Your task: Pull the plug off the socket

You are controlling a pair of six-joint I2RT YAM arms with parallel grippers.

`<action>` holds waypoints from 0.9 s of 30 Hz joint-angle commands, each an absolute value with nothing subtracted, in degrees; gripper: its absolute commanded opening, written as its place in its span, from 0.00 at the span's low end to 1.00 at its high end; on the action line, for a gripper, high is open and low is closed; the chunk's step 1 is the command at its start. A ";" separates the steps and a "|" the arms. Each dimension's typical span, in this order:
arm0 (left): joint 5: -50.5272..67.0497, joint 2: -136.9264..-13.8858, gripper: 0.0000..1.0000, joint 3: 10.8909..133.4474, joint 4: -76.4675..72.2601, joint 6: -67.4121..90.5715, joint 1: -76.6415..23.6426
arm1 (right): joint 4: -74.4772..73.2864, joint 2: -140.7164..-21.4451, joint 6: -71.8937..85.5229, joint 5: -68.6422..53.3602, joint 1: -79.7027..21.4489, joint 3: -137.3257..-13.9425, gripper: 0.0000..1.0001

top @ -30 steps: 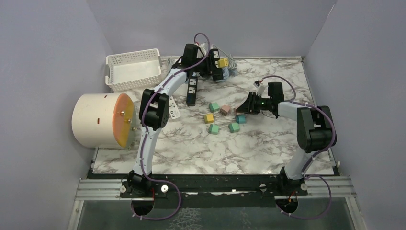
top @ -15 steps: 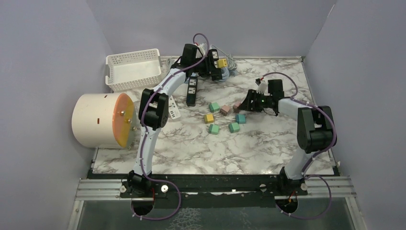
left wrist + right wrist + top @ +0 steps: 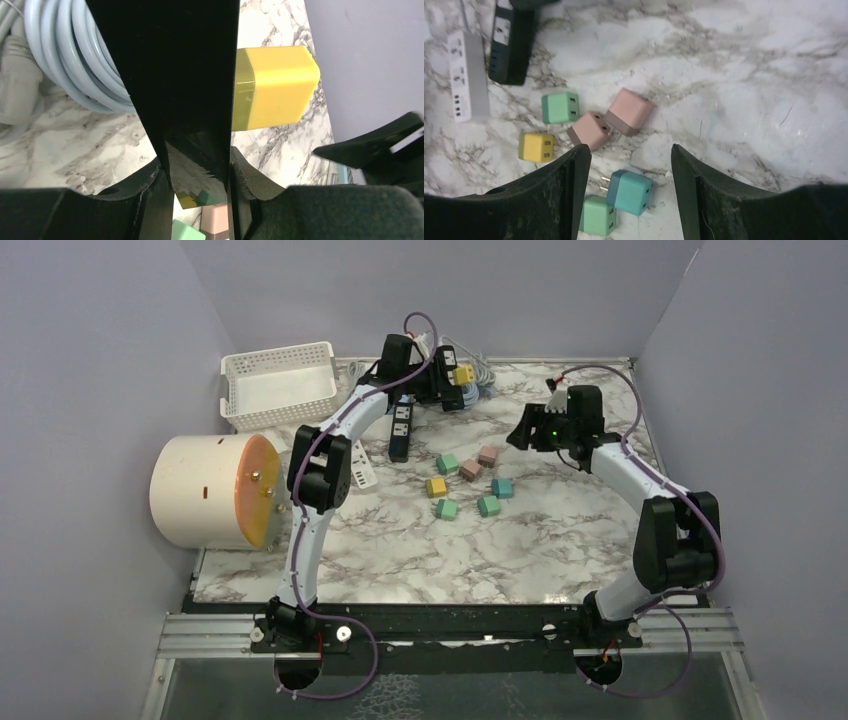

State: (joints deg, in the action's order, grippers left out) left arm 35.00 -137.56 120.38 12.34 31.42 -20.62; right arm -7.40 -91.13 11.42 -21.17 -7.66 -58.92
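Black padded fingers of the left gripper were clenched on the two long sides of a black power strip, holding it off the marble table at the far edge. From the strip's socket face a yellow plug stuck straight out to the side, fully seated, with its free end clear of everything. Just beside the strip lay its coiled grey cable.

The right gripper hung over the table, to the right of the strip and well apart from the plug, with its jaws spread and nothing between them. Below it lay loose adapter cubes, among them a pink cube and a teal cube, none of them in a socket. A second black strip and a white strip lay flat farther left.

The plug looked like a small, light, hard plastic block with smooth, slightly glossy faces, so a shallow pinch would probably slip. The best hold seemed to be across two opposite flat faces, around the middle of the body and not at the rounded end. Its prongs would likely resist, so the pull ought to run straight out from the socket face while the left gripper braced the light strip.
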 commanded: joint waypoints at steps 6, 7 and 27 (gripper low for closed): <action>31.98 -129.27 0.00 114.78 5.37 29.88 -23.51 | 5.20 -91.94 14.10 -27.58 -7.64 -68.20 0.69; 31.79 -129.02 0.00 114.63 5.43 29.70 -23.93 | 6.15 -93.12 15.18 -28.72 -7.63 -69.94 0.69; 33.99 -129.28 0.00 115.31 4.23 30.98 -27.26 | 13.86 -109.16 18.65 -40.11 -7.90 -80.80 0.52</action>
State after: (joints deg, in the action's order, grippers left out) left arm 32.58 -133.08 114.26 9.15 30.85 -27.18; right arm 12.32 -106.72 18.46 -37.08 -7.66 -77.91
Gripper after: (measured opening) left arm 0.370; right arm 0.570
